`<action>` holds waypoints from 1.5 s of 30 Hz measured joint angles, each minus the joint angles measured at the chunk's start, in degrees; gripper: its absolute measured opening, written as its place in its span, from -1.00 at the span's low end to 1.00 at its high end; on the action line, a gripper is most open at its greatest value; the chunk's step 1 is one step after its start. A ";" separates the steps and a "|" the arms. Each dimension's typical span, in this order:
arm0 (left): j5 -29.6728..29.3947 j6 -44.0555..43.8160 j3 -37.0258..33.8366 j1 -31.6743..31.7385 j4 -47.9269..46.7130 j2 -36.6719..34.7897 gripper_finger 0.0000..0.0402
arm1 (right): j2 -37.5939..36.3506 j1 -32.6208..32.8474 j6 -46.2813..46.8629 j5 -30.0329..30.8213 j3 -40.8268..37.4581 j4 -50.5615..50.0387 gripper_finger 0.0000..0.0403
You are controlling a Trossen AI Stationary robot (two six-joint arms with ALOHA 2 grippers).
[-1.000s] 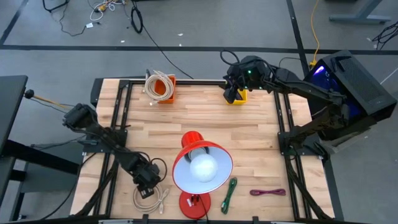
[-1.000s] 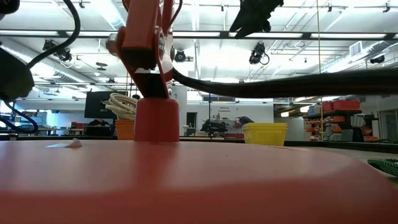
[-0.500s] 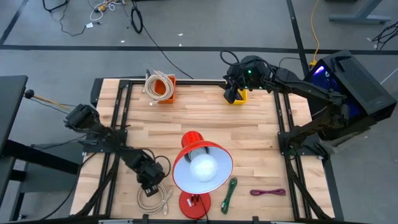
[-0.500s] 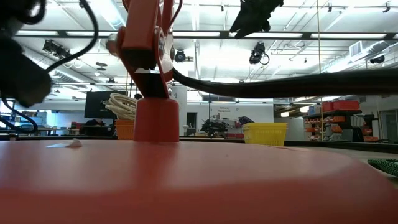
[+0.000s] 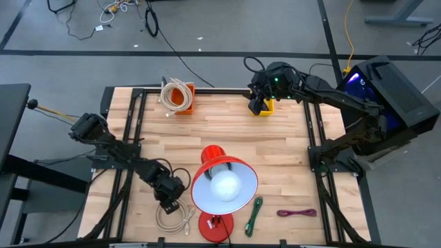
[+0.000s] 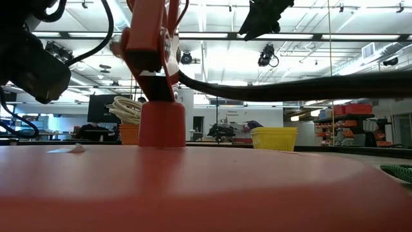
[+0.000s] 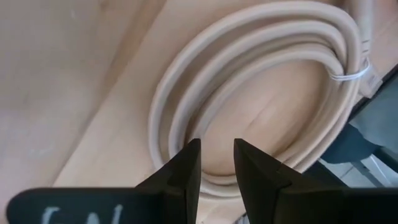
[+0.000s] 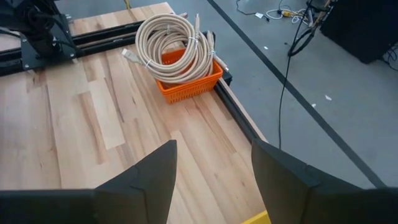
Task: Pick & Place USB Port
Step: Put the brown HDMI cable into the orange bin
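My left gripper (image 5: 169,195) hangs over the near left part of the table (image 5: 289,158), just above the loose cream cable coil (image 5: 173,219) lying at the near edge. Its jaws stand a narrow gap apart and hold nothing.

Risks, as I judge them:
- With so small a gap, the fingers (image 7: 186,168) may land on top of the stacked loops instead of straddling them, pushing the coil aside.
- A grip on one strand may drag the bundle and let it slip, or carry it off the near edge.
- The red lamp (image 5: 224,184) stands just beside the gripper; a sideways swing could strike its shade.

My right gripper (image 5: 258,101) waits over the yellow bin (image 5: 264,106) at the far edge, jaws wide apart and empty.

The left wrist view shows the coil's loops and white tie (image 7: 348,76) beyond the fingers; the low view hides the coil behind the lamp base. The right wrist view shows a second coil (image 8: 173,42) heaped on the orange basket (image 8: 189,79).
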 joint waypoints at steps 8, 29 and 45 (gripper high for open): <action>-0.82 0.15 0.76 0.47 -0.25 -0.11 -0.50 | 0.01 -0.03 -0.02 0.01 0.00 0.00 0.03; -4.44 2.45 0.39 0.56 2.57 0.47 -0.50 | 0.01 -0.01 0.35 0.01 0.00 -0.11 0.03; 0.68 3.68 0.57 4.49 -1.80 0.26 -0.50 | 0.01 -0.14 -1.44 0.01 0.00 -0.11 0.03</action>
